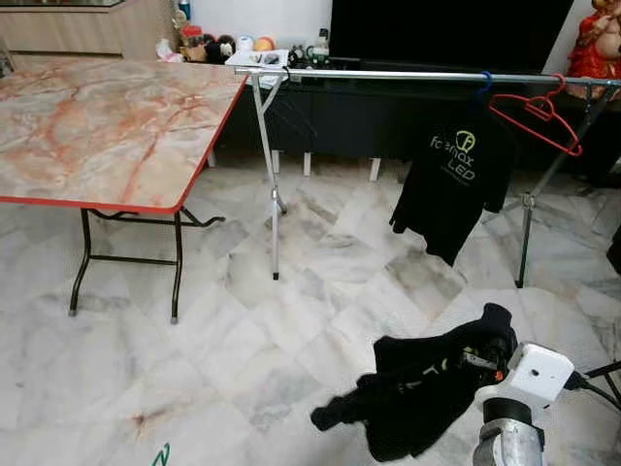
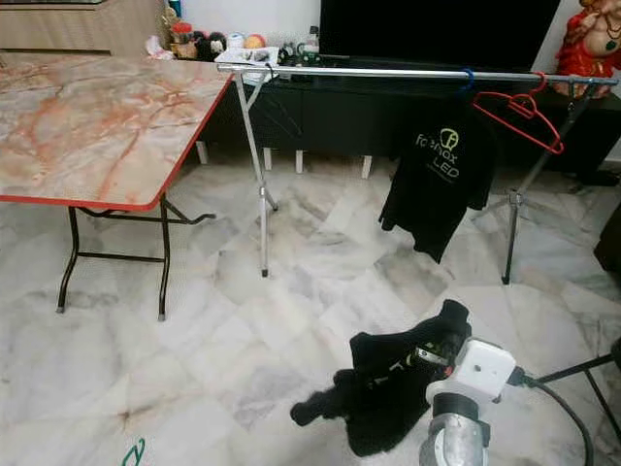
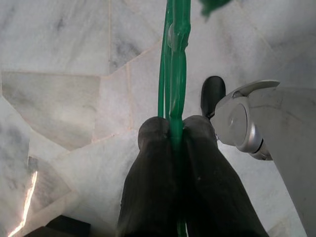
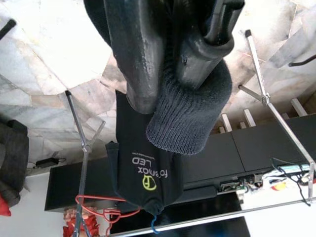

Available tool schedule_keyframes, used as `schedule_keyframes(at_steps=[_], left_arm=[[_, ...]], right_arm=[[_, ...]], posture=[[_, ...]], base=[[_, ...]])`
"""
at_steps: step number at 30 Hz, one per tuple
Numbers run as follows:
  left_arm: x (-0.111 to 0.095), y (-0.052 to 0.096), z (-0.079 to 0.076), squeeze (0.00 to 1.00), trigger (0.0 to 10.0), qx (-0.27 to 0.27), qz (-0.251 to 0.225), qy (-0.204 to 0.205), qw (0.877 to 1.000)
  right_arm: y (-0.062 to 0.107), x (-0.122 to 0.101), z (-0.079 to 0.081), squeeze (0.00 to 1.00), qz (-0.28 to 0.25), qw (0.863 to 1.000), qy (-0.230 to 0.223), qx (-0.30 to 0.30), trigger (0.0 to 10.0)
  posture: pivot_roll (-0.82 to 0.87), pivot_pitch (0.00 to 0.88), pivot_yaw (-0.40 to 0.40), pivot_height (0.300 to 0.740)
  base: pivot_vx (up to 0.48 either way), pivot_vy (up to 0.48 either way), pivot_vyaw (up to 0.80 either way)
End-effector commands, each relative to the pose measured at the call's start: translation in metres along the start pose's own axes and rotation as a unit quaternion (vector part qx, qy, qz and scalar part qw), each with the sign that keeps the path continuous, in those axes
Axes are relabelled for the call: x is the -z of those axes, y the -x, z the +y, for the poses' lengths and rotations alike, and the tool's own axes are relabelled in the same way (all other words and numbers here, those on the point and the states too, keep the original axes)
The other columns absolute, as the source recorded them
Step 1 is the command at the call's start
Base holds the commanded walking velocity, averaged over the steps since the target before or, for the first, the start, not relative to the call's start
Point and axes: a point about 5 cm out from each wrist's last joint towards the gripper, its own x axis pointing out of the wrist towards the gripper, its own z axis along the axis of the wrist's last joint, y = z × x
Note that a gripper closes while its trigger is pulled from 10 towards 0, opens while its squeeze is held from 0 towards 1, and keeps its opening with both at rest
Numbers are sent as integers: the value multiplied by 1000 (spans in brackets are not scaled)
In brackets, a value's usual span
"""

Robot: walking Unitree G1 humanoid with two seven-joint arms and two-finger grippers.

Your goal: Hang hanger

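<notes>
We stand back from the clothes rail, well short of reach. Left gripper is pinched shut on a green hanger — its thin plastic runs out straight ahead between the fingertips, over marble floor. A sliver of the same green shows low in the head views.

Right gripper is clamped on a dark garment; its ribbed cuff bulges out between and just past the jaws, and the rest droops below the wrist.

Far beyond the jaws, one black T-shirt already hangs on the rail from a blue hook, with an empty red hanger beside it.

Our reading: the green hanger is in hand but not hung — approach to the rail, lifting and hooking are all left. Whether the garment is meant to go onto the hanger first, we cannot tell.
</notes>
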Motion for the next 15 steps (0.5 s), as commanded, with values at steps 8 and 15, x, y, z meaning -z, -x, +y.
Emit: schedule_keyframes(at_steps=[8,15], left_arm=[[-1,-1,-2,0,10000,1,7,-5,1000],[-3,-2,-3,0,10000,4,9,-8,1000]], right_arm=[[-6,-14,6,0,-24,1000,10,-4,10000],[-7,-17,10,0,-24,1000,12,-7,10000]], posture=[[-27,36,0,740],[-20,60,-1,740]], base=[[0,177,0],[0,404,0]])
